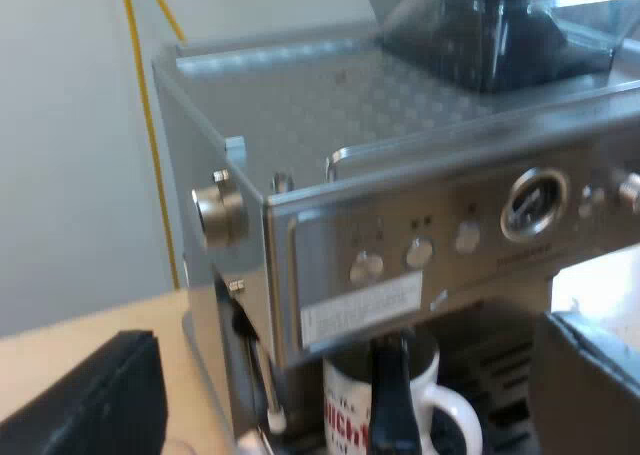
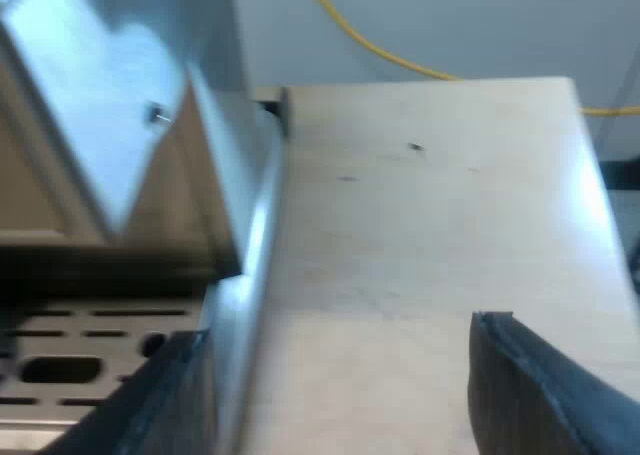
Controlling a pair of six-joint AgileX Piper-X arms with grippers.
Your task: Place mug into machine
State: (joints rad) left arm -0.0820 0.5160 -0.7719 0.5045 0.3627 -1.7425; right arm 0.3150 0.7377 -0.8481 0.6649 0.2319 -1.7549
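A white ceramic mug with red lettering (image 1: 345, 415) stands under the brushed-steel espresso machine (image 1: 400, 245), apparently already placed. The left gripper (image 1: 350, 332) gapes empty facing it. The right gripper (image 2: 338, 330), also spread and empty, hangs over the pale wooden table (image 2: 420, 225).

One espresso machine (image 1: 400, 235) (one hopper (image 1: 490, 35) atop), one mug (image 1: 345, 415).
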